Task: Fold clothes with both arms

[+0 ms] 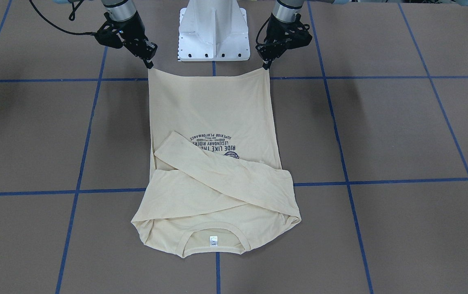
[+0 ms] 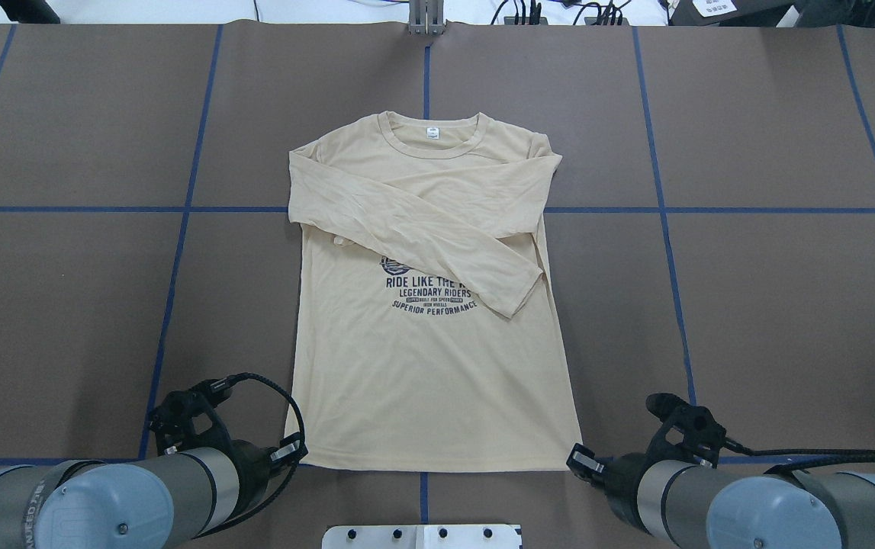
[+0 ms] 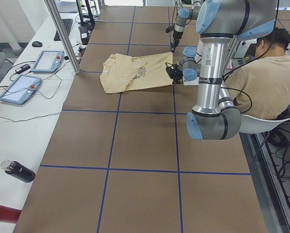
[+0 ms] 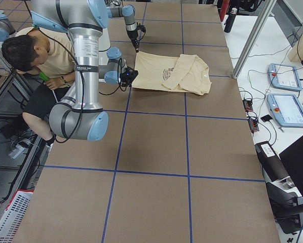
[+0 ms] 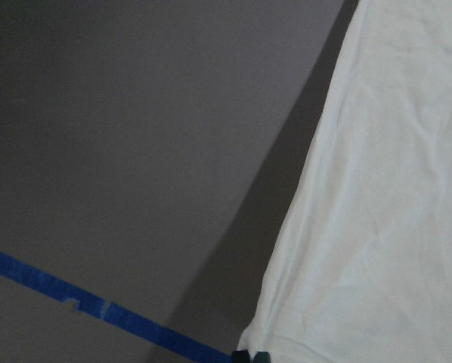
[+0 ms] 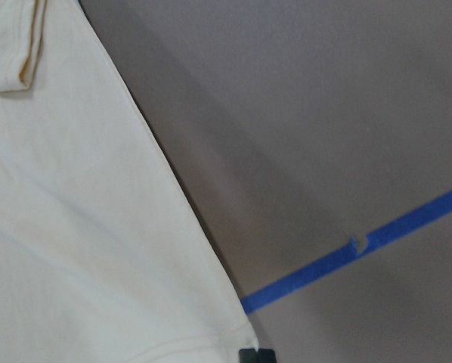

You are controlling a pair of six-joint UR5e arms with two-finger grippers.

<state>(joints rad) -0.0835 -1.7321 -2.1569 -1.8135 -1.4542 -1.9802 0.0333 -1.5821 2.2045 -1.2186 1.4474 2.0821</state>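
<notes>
Cream T-shirt (image 2: 437,381) lying print-up on the brown table (image 2: 750,305), collar away from the robot; crossed sleeves partly cover the navy print (image 2: 429,297). The left gripper (image 1: 265,65) and right gripper (image 1: 149,63) are each clamped on a hem corner, just before the white pedestal (image 1: 212,32). A seated person (image 3: 268,80) is behind the arms.

The T-shirt (image 2: 429,381) is laid on the table (image 2: 750,305), collar (image 2: 428,146) farthest from the robot, sleeves (image 2: 437,244) crossed on top; its near corners are pinched by the left gripper (image 1: 265,65) and right gripper (image 1: 149,63).
</notes>
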